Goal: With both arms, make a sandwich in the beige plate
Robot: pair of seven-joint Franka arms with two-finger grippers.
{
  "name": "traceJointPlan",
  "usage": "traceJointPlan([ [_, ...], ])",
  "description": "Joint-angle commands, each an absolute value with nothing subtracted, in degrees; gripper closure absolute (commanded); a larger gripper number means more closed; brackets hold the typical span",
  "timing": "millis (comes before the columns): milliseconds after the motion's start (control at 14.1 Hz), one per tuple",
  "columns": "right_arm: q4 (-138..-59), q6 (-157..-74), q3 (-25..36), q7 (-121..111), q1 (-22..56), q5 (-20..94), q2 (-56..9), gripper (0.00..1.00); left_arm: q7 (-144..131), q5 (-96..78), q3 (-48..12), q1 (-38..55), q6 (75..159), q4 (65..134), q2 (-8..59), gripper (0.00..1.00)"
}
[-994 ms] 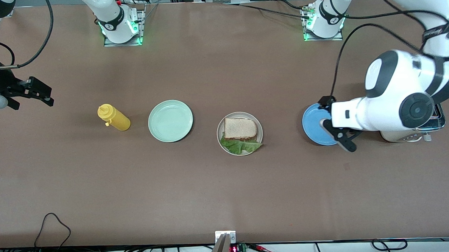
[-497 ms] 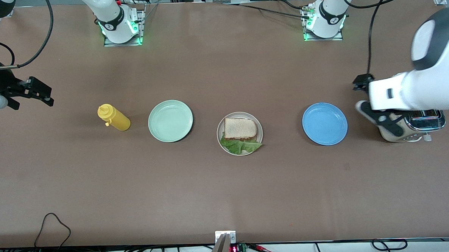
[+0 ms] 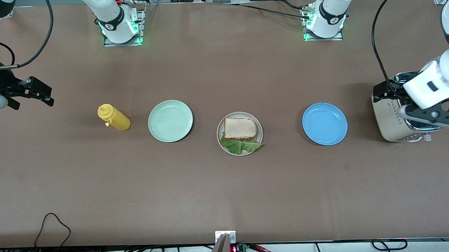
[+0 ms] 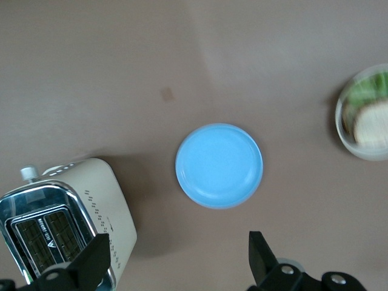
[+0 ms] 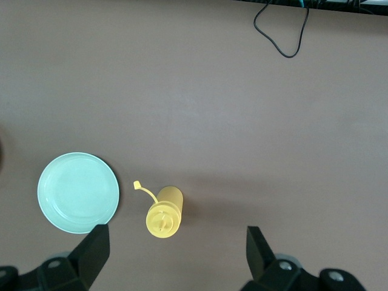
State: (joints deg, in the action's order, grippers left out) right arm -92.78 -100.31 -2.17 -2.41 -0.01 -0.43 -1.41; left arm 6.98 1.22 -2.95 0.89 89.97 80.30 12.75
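- Front view: I'm seeing the sandwich sitting on the plate, mid-frame.
- Left gripper is hanging released over the toaster.
- Right gripper is waiting released, upper left.

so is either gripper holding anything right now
Nothing is held. The left gripper is open over the toaster; the right gripper is open above the yellow bottle.

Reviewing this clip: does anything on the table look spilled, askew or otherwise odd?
Nothing spilled or damaged. Only the lettuce sticks out from under the top toast slice, reaching the beige plate's rim on the side nearer the front camera.
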Motion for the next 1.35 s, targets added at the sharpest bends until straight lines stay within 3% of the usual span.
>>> traceJointPlan([
  [0,-92.4,-100.0,-1.9,-2.3,-0.1,0.2,-1.0,0.0,3.8,-0.4,-2.6,-0.4,99.4,95.2,1.5,0.0],
  [213,-92.4,-100.0,-1.9,-2.3,-0.1,0.2,-1.0,0.0,4.7,-0.4,-0.6,1.7,99.9,100.6,-3.2,0.0],
  [1278,-92.2,-100.0,-1.8,-2.6,-0.2,0.9,-1.0,0.0,3.8,-0.4,-1.9,2.5,97.1,98.0,-1.9,0.0],
])
